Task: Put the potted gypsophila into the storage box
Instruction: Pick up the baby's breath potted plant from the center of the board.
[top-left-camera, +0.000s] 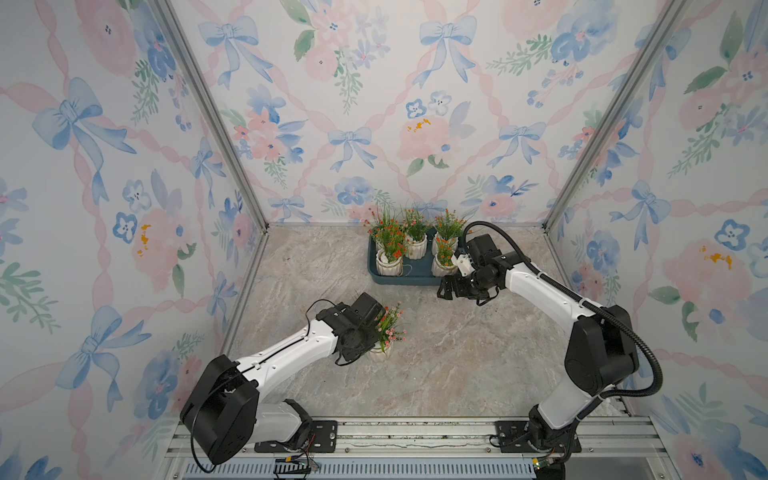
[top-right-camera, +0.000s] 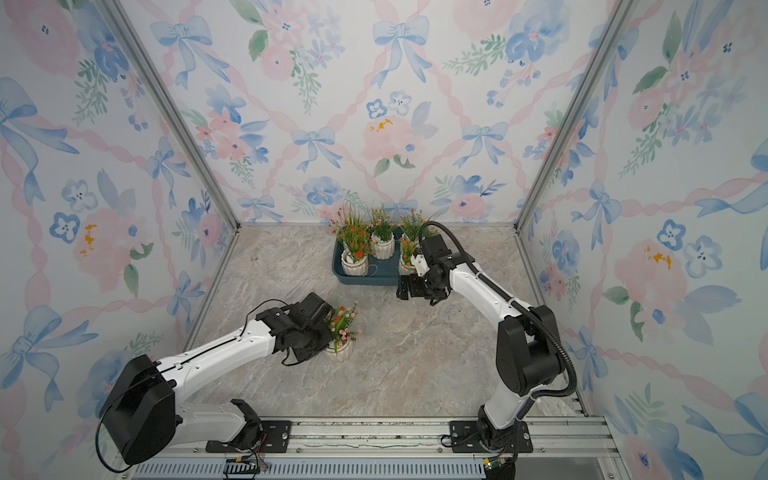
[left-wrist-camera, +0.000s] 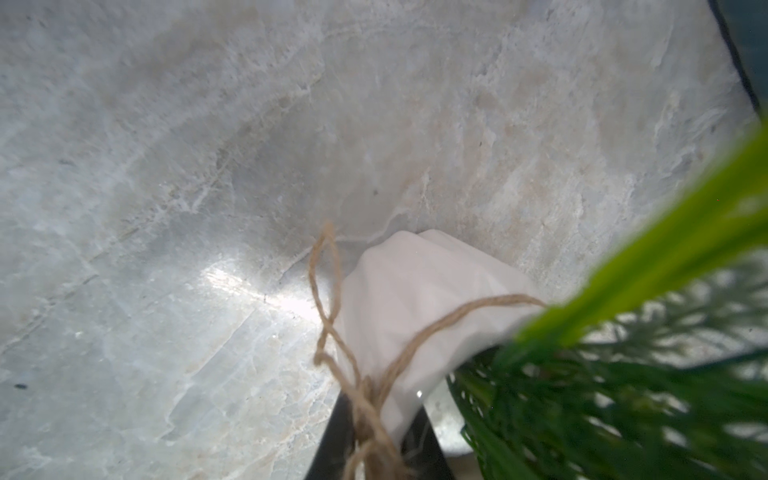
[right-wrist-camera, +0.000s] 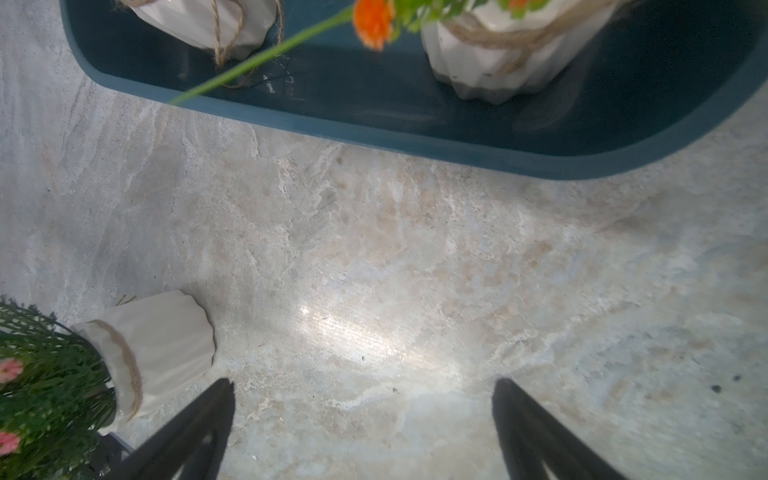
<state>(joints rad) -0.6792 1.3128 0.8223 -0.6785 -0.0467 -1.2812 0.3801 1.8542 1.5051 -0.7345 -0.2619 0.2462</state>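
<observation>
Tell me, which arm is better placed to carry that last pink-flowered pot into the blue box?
Left: the left gripper is closed on the pink-flowered pot at its rim; the right gripper hangs open and empty beside the storage box.

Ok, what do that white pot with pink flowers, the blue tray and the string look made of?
The white pot: probably ceramic, smooth satin white, crisp moulded ribs.
The blue tray: likely plastic, dull teal, rounded flared rim, faint scuffs.
The string: jute-like twine, tan, fuzzy twisted strands.
</observation>
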